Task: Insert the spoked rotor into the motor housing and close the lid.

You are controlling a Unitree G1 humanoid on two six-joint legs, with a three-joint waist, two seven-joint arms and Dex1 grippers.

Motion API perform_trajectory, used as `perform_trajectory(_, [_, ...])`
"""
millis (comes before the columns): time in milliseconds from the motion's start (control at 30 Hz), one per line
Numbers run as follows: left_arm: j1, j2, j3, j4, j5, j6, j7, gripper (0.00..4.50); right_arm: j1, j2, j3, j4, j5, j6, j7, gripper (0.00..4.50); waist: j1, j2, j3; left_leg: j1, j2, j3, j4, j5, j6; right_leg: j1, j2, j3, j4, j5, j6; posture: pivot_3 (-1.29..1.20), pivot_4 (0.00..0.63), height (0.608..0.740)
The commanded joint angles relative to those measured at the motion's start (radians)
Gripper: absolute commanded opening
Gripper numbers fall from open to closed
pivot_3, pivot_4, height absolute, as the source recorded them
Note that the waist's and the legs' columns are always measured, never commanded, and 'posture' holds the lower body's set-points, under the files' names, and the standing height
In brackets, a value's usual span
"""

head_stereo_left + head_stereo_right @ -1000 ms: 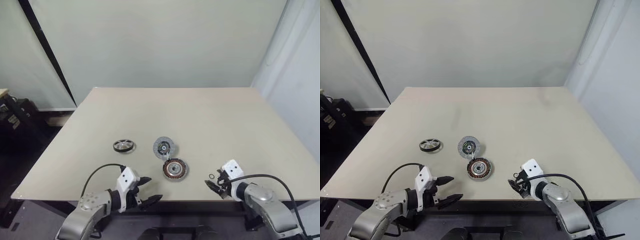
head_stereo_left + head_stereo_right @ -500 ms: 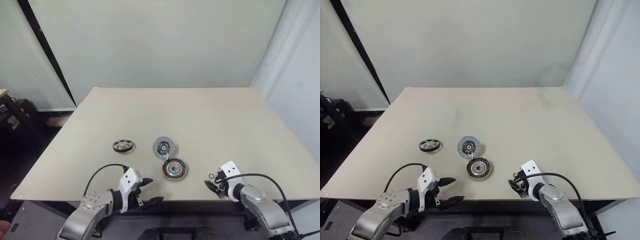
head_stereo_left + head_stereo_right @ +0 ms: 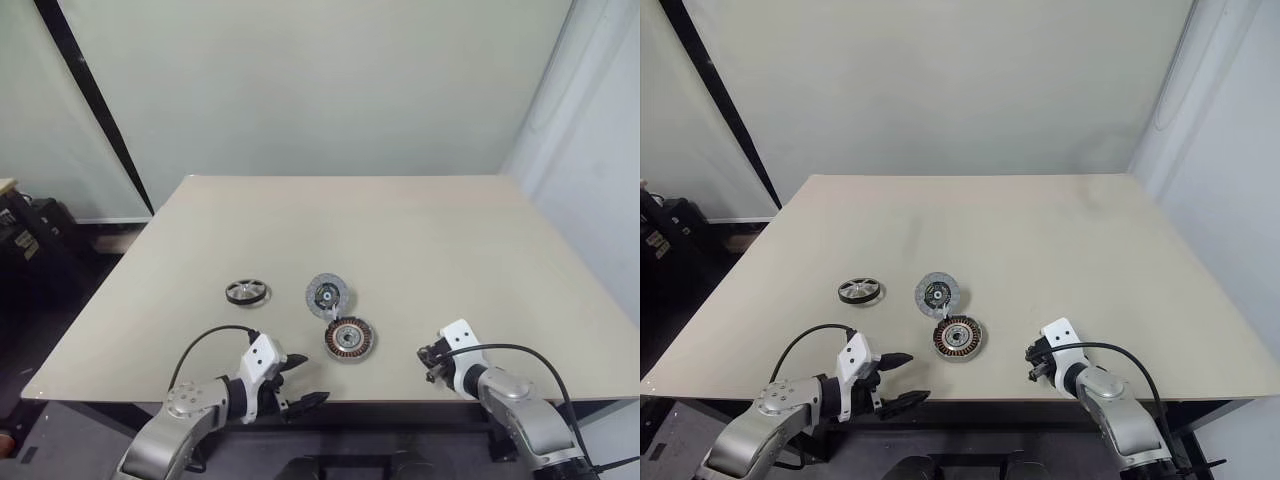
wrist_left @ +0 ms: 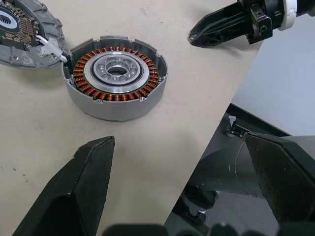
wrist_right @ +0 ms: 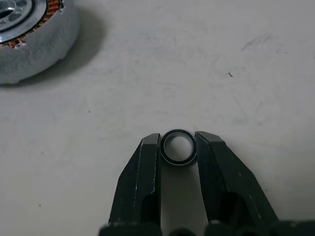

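The motor housing (image 3: 350, 339), with its copper windings, sits near the table's front edge. The grey lid (image 3: 327, 295) lies touching it just behind. The black spoked rotor (image 3: 247, 292) rests alone further left. My right gripper (image 5: 177, 136) is shut on a tiny loose ring (image 5: 178, 162) that lies on the table to the right of the housing (image 5: 29, 44). My left gripper (image 4: 178, 142) hangs open at the table's front edge, in front and to the left of the housing (image 4: 115, 78), with nothing between its fingers.
The beige table (image 3: 400, 240) stretches bare behind the parts. Its front edge (image 3: 370, 401) runs just under both grippers. A black pole (image 3: 95, 110) leans at the back left, and dark gear (image 3: 25, 240) stands off the table's left side.
My right gripper's fingers have closed onto the tiny ring, which earlier lay between them while they stood open. The left gripper has stayed put and open.
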Motion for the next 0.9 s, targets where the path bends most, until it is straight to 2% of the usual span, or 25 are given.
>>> perform_trajectory(33, [-0.019,-0.007,0.014,0.0,0.0,-0.029,0.005,4.5,-0.03,0.013,-0.033,-0.048,0.021,-0.028,-0.003,0.72,0.0,0.0,0.0,0.0,0.0,0.0,0.0,0.0,0.0,0.0,0.0,0.0,0.0,0.0,0.0,0.0,0.0,0.74])
perform_trajectory(233, [-0.023,-0.013,0.039,0.028,-0.004,-0.059,0.011,4.5,-0.086,0.025,0.0,-0.122,0.028,0.018,0.02,0.72,0.0,0.0,0.0,0.0,0.0,0.0,0.0,0.0,0.0,0.0,0.0,0.0,0.001,0.0,0.0,0.0,0.0,0.74])
perform_trajectory(433, [-0.035,-0.019,0.05,0.059,0.0,-0.096,0.02,4.5,-0.19,0.071,0.112,-0.144,0.027,0.072,0.058,0.72,0.0,0.0,0.0,0.001,0.0,0.0,0.0,0.0,0.0,0.0,0.001,0.0,0.001,0.0,0.0,0.0,0.0,0.74])
perform_trajectory(600, [-0.041,-0.031,0.05,0.082,0.011,-0.137,0.028,4.5,-0.284,0.147,0.185,-0.086,0.012,0.109,0.055,0.72,0.0,0.0,0.0,0.001,0.001,0.0,0.0,0.0,0.0,0.0,0.001,0.0,0.002,0.0,0.0,0.0,0.0,0.74])
perform_trajectory(900, [-0.017,-0.052,0.06,0.09,0.023,-0.19,0.063,4.5,-0.351,0.19,0.25,0.054,-0.027,0.077,0.055,0.72,0.0,0.0,-0.001,0.002,0.0,-0.001,0.0,0.0,0.0,0.0,0.001,0.0,0.003,0.0,0.0,0.0,0.0,0.74])
